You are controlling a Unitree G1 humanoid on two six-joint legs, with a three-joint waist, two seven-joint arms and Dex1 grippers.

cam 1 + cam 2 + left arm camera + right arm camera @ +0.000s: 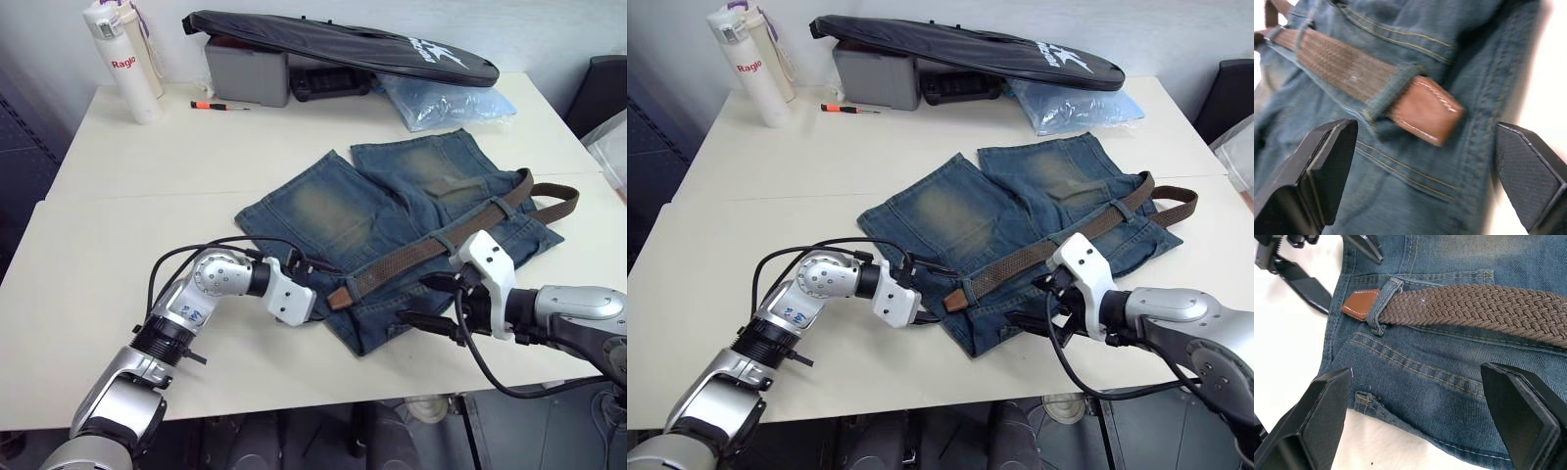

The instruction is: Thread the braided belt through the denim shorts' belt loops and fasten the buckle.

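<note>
Left wrist view: black fingers [1312, 176] stand wide apart, holding nothing; the tan leather tip [1425, 110] of the braided belt [1334, 61] pokes out of a belt loop [1388, 90] between them, just ahead of the pads
Right wrist view: right gripper [1425, 418] fingers spread wide and empty over the denim shorts [1415, 367]; the belt runs across the waistband ahead of the fingertips, its tip just past the end loop [1378, 303]; the left gripper's [1327, 264] open fingers sit beyond that tip
Head views: left gripper [313, 299] lies just beside the tip at the shorts' near corner; right gripper [431, 304] rests at the waistband edge, near the middle of the belt; the strap passes under at least one more loop [502, 208] and curls back at the far end [554, 206]
Buckle: too small to tell, presumably at the curled far end
Done, as judged: belt passes through the loops that can be made out, tip out of the last one
Left, as judged: pull slack through, bring the tip round to the buckle, fasten it
</note>
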